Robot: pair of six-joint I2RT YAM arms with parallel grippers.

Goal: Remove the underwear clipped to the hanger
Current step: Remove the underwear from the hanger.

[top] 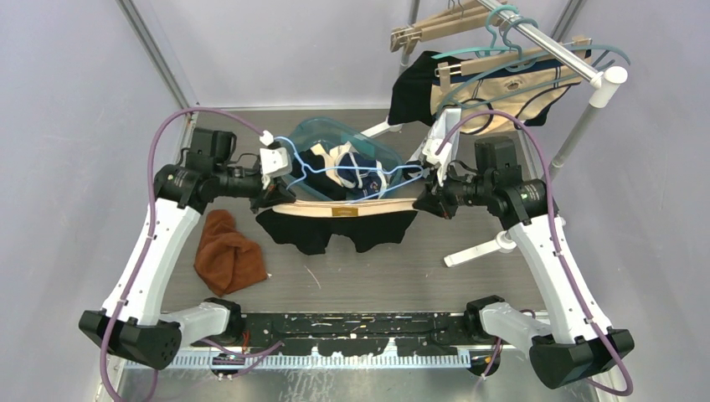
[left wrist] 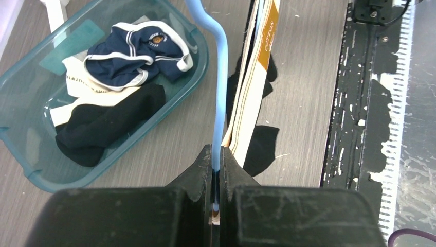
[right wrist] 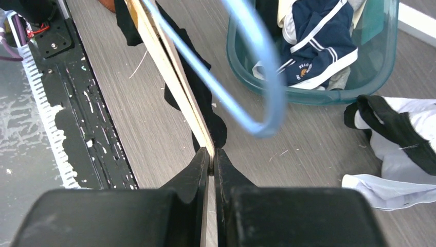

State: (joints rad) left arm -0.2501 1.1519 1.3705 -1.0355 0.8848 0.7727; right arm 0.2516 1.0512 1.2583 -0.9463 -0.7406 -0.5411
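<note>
A pale blue wire hanger (top: 393, 172) hangs level between my two grippers, above the table. Clipped to it is the underwear (top: 335, 230), black with a beige waistband (left wrist: 254, 77), drooping below the wire. My left gripper (top: 272, 180) is shut on the hanger's blue wire (left wrist: 218, 103) at its left end, and the jaws (left wrist: 216, 157) pinch the wire right beside the waistband's end. My right gripper (top: 423, 194) is shut on the waistband's other end (right wrist: 175, 77), its fingertips (right wrist: 210, 154) closed on the beige strip. The hanger's hook (right wrist: 262, 77) loops just beyond.
A teal bin (top: 322, 126) behind the hanger holds navy, white and black underwear (left wrist: 136, 49). A brown cloth (top: 228, 251) lies front left. A rack (top: 544, 42) at the back right carries more hangers and garments; its white foot (top: 481, 249) reaches onto the table. A white and black garment (right wrist: 396, 134) lies beside the bin.
</note>
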